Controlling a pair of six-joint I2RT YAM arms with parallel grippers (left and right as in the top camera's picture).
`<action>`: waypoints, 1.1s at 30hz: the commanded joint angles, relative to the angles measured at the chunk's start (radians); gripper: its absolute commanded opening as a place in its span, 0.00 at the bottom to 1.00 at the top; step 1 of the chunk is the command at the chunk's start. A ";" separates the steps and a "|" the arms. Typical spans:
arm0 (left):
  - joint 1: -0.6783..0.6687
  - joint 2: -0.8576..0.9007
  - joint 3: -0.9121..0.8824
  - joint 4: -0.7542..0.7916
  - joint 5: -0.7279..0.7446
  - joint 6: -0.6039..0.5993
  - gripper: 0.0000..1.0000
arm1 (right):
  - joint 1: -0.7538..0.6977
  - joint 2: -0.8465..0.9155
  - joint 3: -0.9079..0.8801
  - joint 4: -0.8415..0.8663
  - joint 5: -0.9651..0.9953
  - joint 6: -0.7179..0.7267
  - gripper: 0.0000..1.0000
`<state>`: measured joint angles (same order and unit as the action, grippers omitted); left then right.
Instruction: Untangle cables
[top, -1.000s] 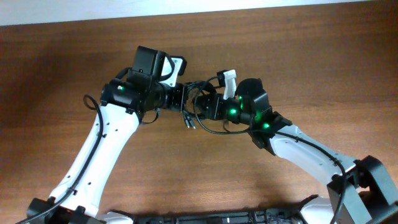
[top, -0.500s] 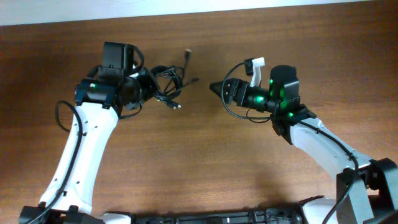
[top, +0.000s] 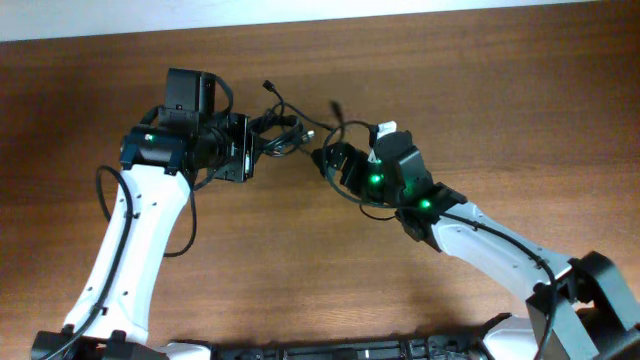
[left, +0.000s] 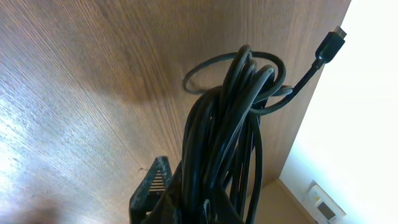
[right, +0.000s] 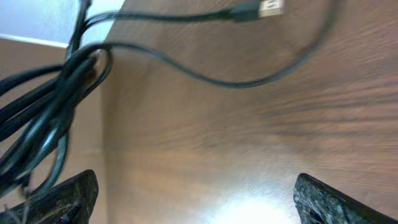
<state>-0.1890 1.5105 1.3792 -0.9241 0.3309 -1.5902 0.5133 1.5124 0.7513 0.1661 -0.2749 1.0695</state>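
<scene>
The cables (top: 281, 134) form a black bundle hanging off the table top just right of my left gripper (top: 250, 148), which is shut on them. In the left wrist view the bunched cables (left: 224, 130) rise from between the jaws of the left gripper (left: 205, 213), and one plug (left: 329, 46) sticks out at the top right. My right gripper (top: 326, 160) is open, a short way right of the bundle and holding nothing. Its view shows both fingertips (right: 69, 198) wide apart, the cables (right: 53, 112) at the left and a light-tipped plug (right: 271, 7) at the top.
The brown wooden table (top: 480, 110) stretches right and toward the front. Its far edge (top: 420, 12) meets a white wall close behind the cables. Loose cable ends (top: 268, 87) reach toward that edge. Thick black arm wiring loops beside the left arm (top: 108, 185).
The left gripper pulled the bundle left and keeps hold of it. The right gripper let go, opened wide, swung right, then came back left to the bundle.
</scene>
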 joint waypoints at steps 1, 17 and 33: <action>0.002 -0.034 0.015 0.006 0.020 0.188 0.00 | 0.000 0.009 0.000 0.001 0.077 -0.023 1.00; -0.034 -0.034 0.014 0.002 0.047 1.790 0.00 | -0.356 0.006 0.001 0.222 -0.846 -0.622 0.98; -0.144 -0.034 0.014 -0.087 0.185 2.079 0.00 | -0.166 0.039 0.000 0.179 -0.686 -0.826 0.24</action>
<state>-0.3317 1.5070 1.3792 -1.0138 0.4747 0.4587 0.3450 1.5459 0.7498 0.3447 -0.9825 0.2733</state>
